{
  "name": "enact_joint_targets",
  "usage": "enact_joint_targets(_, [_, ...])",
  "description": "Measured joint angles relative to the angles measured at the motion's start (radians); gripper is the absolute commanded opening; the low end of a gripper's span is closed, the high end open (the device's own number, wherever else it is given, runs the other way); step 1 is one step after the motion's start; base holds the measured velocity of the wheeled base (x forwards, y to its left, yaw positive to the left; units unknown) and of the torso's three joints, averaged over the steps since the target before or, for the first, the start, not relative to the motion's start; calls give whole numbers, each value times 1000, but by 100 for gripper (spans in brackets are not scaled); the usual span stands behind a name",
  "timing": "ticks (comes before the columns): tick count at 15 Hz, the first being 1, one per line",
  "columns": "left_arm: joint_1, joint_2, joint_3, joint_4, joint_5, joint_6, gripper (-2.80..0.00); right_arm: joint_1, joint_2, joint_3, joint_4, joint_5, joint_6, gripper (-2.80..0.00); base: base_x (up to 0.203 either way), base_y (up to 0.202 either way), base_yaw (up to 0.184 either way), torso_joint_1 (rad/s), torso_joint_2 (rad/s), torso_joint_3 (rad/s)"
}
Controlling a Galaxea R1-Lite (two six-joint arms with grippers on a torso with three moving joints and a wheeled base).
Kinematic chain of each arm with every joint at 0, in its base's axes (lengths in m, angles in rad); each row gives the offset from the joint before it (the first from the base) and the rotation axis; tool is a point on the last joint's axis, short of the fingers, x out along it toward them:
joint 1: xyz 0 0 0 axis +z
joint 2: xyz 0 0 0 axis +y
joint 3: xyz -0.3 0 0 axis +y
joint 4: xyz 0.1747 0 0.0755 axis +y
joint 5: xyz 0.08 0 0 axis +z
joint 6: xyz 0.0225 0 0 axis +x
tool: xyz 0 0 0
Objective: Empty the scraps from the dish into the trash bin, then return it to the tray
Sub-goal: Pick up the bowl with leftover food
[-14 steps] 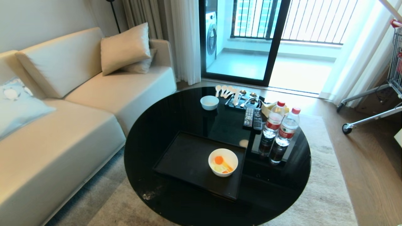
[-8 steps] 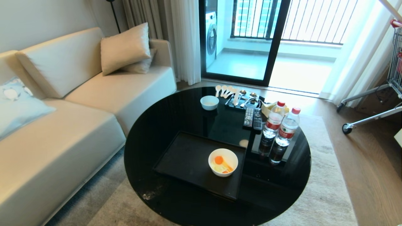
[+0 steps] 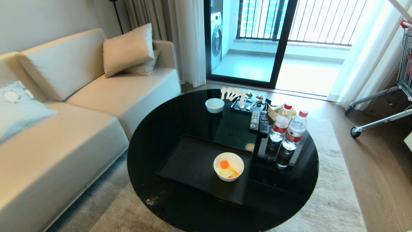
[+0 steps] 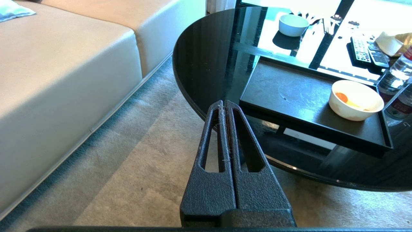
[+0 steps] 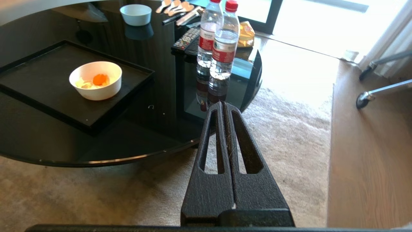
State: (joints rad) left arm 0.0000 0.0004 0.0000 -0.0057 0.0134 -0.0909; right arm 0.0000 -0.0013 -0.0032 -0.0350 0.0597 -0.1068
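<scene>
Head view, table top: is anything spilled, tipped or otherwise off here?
Nothing is tipped or spilled. The dish sits upright on the tray with the scraps inside, and both bottles stand. One oddity: a whitish smudge marks the table near its front edge. No trash bin is in view.

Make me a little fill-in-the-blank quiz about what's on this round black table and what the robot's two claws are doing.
1. The dish with the scraps sits on the black ____.
2. Two water bottles have ____ caps.
3. The left gripper and right gripper both have their fingers ____.
4. The smaller white bowl stands on the ____ itself, beyond the tray.

Missing words: tray; red; shut; table
</scene>
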Motion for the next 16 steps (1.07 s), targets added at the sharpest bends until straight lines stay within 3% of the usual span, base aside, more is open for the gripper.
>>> enact_joint_targets(4, [0, 0, 0, 0, 0, 0, -280, 0, 11, -96, 43, 113, -28, -280, 0, 0, 0, 0, 0, 0])
enact_joint_targets(7, [0, 0, 0, 0, 0, 0, -280, 0, 90, -186, 60, 137, -58, -280, 0, 0, 0, 0, 0, 0])
enact_joint_targets(13, [0, 0, 0, 0, 0, 0, -280, 0, 435, -422, 51, 145, -125, -280, 0, 0, 0, 0, 0, 0])
enact_joint_targets(16, [0, 0, 0, 0, 0, 0, -280, 2, 649, -514, -30, 152, -175, -280, 0, 0, 0, 0, 0, 0])
